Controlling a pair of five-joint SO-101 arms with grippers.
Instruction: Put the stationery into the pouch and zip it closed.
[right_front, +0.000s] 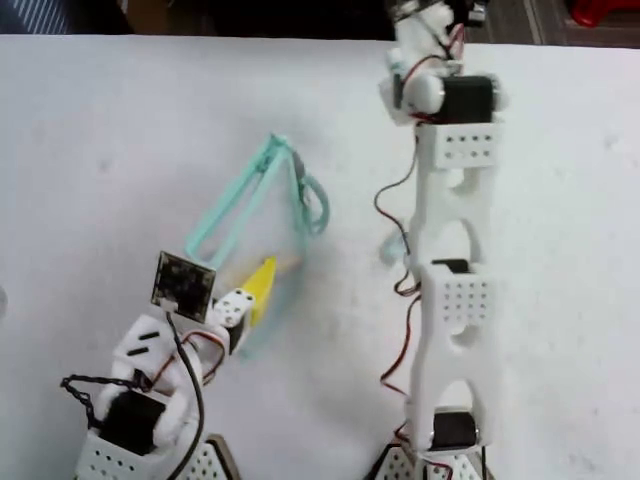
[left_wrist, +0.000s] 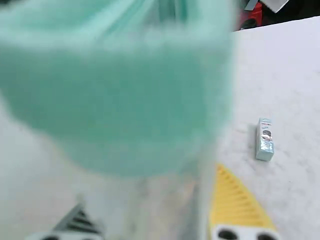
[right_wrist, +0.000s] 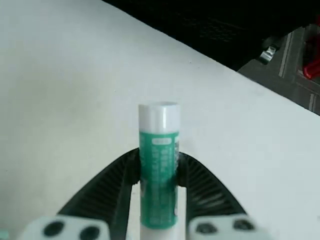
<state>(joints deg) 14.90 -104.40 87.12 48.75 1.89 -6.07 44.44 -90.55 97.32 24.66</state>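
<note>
Glue stick (right_wrist: 158, 135) clamped in my right pincer (right_wrist: 158, 165); left pincer (left_wrist: 150, 200) looks pinched on pouch (left_wrist: 115, 85), view blurry.

Open for a pass to the left of the pouch (right_front: 255, 225) over bare table (right_front: 120, 130). Walled off on its right by the right arm (right_front: 455, 300) stretched lengthwise along the table, with a small box (left_wrist: 264, 140) lying, as far as can be told, in the lane between arm and pouch. Crowded at the pouch's near end by the left gripper (right_front: 255, 295), close against it.
</note>
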